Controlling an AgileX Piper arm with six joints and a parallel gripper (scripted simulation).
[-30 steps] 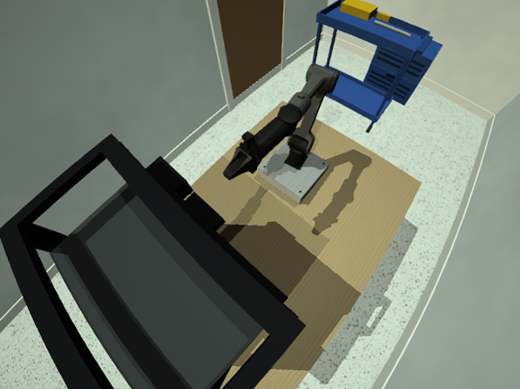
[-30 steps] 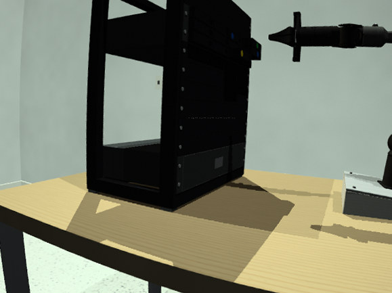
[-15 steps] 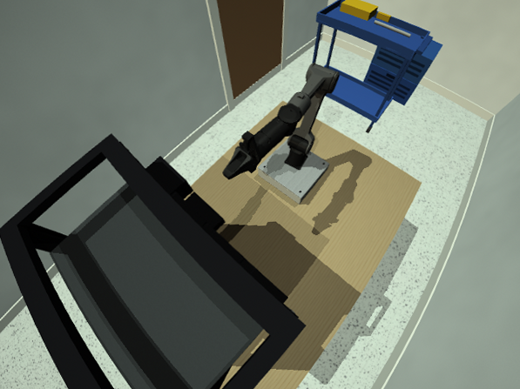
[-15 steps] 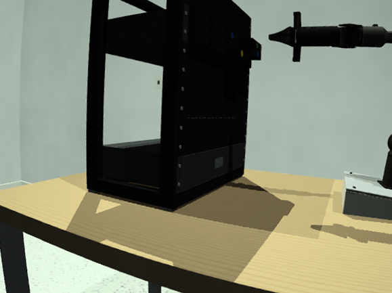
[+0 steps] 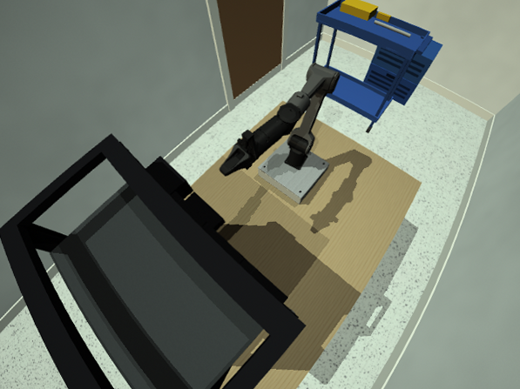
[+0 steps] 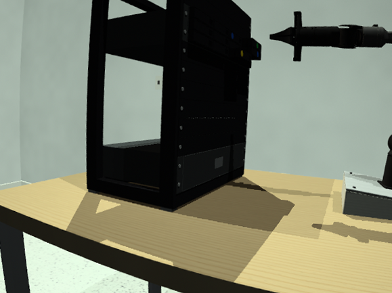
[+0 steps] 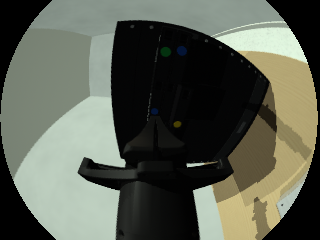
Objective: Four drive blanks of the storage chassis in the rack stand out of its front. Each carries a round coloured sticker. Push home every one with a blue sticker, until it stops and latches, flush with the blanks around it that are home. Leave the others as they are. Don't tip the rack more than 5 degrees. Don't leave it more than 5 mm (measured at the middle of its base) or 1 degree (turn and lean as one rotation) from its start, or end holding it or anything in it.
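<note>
Right now the biggest thing is the wooden table [image 6: 286, 257], and the tall black rack [image 6: 170, 97] stands on it. My arm [image 5: 291, 109] rises from a gray base block [image 5: 311, 180] on the same table and reaches out toward the front of the rack. Well behind the table a blue cart [image 5: 368, 28] stands by the wall, near a brown door [image 5: 252, 35]. High in the rack is the dark storage box with the drive blanks. From the side view, a blank with a green sticker [image 6: 257, 44] and one with a blue sticker [image 6: 257, 53] poke out of the front. Two more stickers, a blue one [image 6: 232, 35] and a yellow one [image 6: 241, 53], sit farther back on the front face. My wrist view shows green [image 7: 166, 51] and blue [image 7: 182, 51] side by side up high, and another blue [image 7: 155, 111] and a yellow [image 7: 178, 123] lower down. My gripper [image 6: 275, 35] is shut tight to a point with nothing in it. It hangs in the air near the poking-out blanks and does not touch them.
</note>
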